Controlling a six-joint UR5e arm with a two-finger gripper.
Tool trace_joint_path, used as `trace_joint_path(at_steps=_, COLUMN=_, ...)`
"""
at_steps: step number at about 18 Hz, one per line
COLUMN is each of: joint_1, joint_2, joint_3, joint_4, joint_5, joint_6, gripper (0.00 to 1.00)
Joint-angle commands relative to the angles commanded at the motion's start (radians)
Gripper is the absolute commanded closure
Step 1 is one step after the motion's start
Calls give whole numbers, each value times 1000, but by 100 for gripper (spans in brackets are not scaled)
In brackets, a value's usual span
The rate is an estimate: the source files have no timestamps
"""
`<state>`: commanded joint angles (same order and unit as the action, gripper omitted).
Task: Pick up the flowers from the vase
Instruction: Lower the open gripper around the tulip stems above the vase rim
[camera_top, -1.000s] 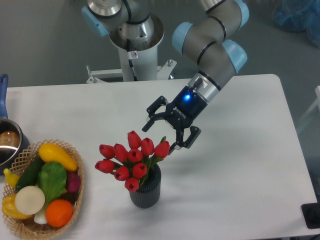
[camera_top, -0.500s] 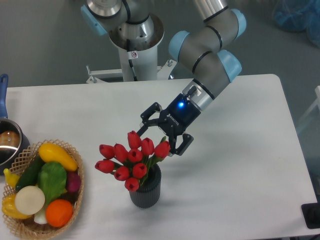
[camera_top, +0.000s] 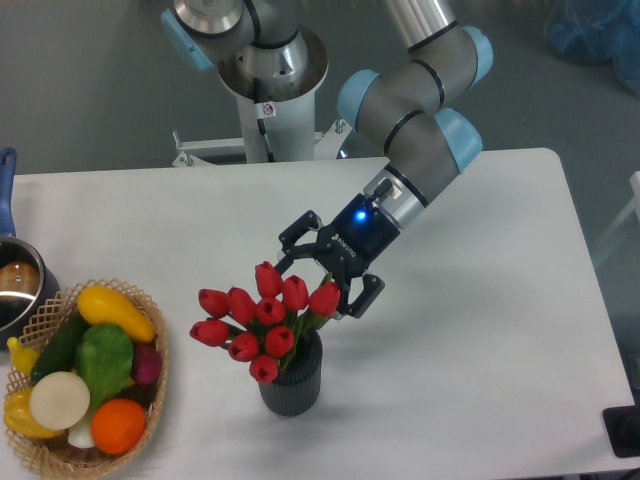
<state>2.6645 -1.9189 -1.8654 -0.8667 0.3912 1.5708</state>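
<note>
Overhead, the gripper (camera_top: 322, 275) hung wide open and empty — its fingers spread just beside the top right buds. Meanwhile the flowers (camera_top: 262, 318) stood in the vase (camera_top: 292, 382) on the table (camera_top: 480, 340) — near a basket (camera_top: 150, 400).

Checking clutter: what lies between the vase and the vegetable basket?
Only bare white table lies between the vase and the basket, per the fixed camera.
</note>
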Motion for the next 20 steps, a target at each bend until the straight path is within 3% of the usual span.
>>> trace_joint_path(at_steps=20, joint_1=-32, joint_2=-37, joint_3=17, joint_4=18, joint_5=-18, joint_6=-9, gripper=0)
